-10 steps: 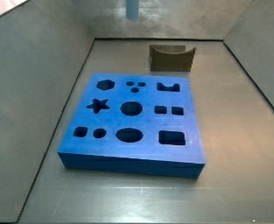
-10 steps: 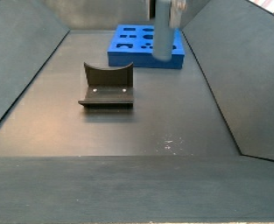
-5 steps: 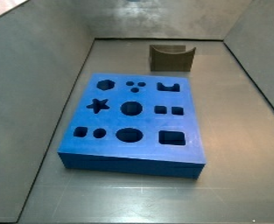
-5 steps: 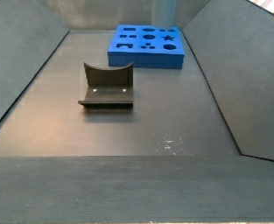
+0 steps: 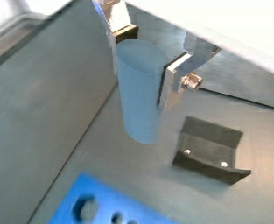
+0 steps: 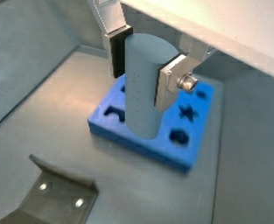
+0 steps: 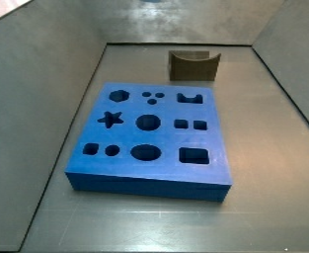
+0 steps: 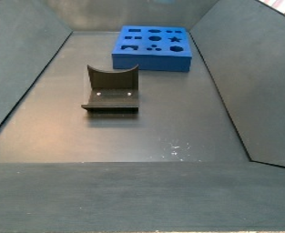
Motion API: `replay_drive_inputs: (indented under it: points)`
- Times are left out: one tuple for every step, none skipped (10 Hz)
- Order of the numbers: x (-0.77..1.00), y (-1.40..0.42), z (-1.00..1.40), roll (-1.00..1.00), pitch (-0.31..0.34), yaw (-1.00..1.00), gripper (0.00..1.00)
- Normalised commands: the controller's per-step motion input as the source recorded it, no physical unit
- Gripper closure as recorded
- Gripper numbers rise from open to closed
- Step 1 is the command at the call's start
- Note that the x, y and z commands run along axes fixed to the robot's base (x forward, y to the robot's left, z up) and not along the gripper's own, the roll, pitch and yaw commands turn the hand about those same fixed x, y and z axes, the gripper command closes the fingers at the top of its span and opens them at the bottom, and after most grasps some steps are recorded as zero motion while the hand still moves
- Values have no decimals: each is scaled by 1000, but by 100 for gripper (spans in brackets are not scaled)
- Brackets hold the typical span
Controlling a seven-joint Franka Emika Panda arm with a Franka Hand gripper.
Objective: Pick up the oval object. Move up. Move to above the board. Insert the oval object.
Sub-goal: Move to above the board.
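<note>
The gripper (image 5: 147,58) is only seen in both wrist views; it is out of frame in both side views. Its fingers (image 6: 173,81) are closed onto the oval object (image 5: 138,92), with one silver plate pressed flat against each side of the pale grey-blue peg, so the peg is held upright between them, well clear of the floor. The same grip is seen in a wrist view (image 6: 143,50), where the peg (image 6: 150,87) is hung over the board (image 6: 109,119), its lower end lined up with the board's near edge; whether it is exactly over one hole can't be told.

In a side view, the fixture (image 8: 110,88) is found nearest, a dark L-shaped bracket on its base plate, sat on the grey floor (image 8: 132,136) around the middle. The blue board (image 8: 153,47) is found further back, at roughly 1 o'clock from the fixture and well apart from it, flat on the floor with its dark cut-outs facing up.

In a side view, the order is flipped: the board (image 7: 154,133) is closest and takes up most of the middle, and the fixture (image 7: 193,65) is stood behind it at about 1 o'clock, near the back wall (image 7: 170,20)
</note>
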Motion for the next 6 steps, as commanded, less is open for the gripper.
replay_drive_inputs:
  points:
    - [11, -1000, 248, 158, 121, 1000, 100]
    - [16, -1000, 250, 179, 146, 1000, 100]
    - [26, -1000, 260, 189, 155, 812, 100]
    - [35, -1000, 260, 176, 146, 640, 100]
    - [79, -1000, 257, 155, 130, 292, 100]
    - [106, -1000, 256, 147, 129, 192, 100]
